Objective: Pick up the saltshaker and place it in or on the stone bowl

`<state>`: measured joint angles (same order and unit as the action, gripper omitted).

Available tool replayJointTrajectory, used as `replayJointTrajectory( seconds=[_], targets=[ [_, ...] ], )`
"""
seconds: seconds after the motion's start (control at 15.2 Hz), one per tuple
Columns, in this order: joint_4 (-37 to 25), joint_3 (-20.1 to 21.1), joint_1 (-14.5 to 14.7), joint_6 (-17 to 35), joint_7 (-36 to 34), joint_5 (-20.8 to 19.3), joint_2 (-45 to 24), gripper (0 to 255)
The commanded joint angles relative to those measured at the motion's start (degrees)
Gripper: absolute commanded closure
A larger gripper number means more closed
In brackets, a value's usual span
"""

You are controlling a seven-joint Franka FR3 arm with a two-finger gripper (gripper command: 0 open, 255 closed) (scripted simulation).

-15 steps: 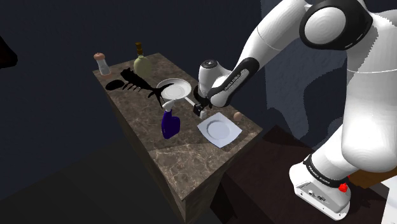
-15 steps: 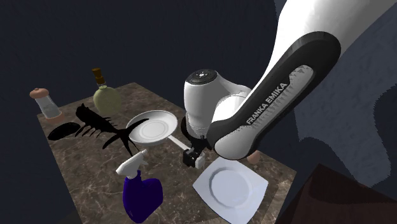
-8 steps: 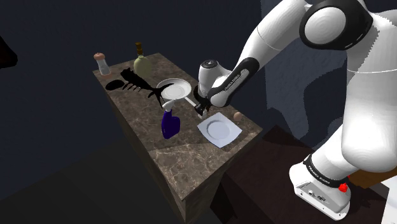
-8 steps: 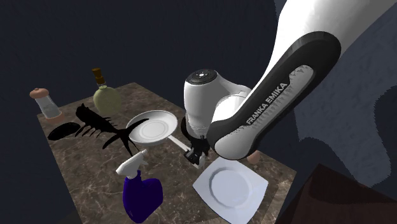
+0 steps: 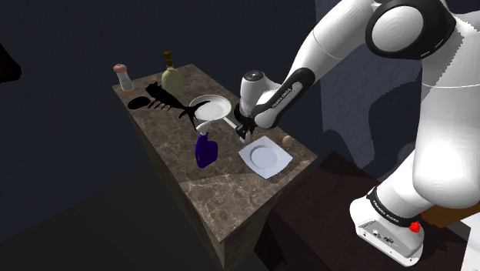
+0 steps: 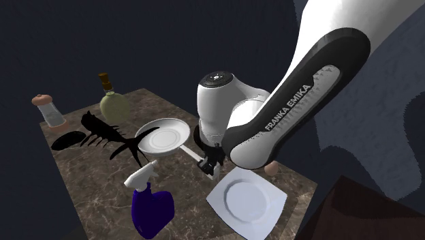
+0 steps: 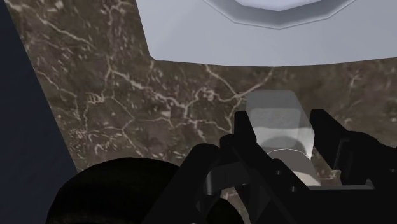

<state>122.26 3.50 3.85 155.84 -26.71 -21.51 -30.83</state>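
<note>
One white arm [image 5: 338, 54] reaches over one marble desk [image 5: 231, 189]. In the shoulder view, one square plate [image 5: 265, 157] lies at 5 o'clock from the fingers [image 7: 245, 130]. One round bowl [image 5: 211, 108] sits at 10 o'clock and one blue spray bottle [image 5: 204, 150] at 8. One corked bottle [image 5: 168, 75] stands farther off at 10. One saltshaker [image 5: 122, 76] stands upright on the desk's far corner, at 10 o'clock from the bowl and well apart from it. The fingers have closed in on a pale grey handle [image 7: 280, 118], probably the bowl's, one on each side of it.
</note>
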Motion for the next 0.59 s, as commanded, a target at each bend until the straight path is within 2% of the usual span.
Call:
replayJointTrajectory(
  seconds=[0.0,0.53],
  targets=[
    [0.1,0.4,-0.3,-1.0,0.5,0.4,1.1,255],
    [1.2,2.1,-1.5,-5.4,2.6,2.6,6.6,255]
  ],
)
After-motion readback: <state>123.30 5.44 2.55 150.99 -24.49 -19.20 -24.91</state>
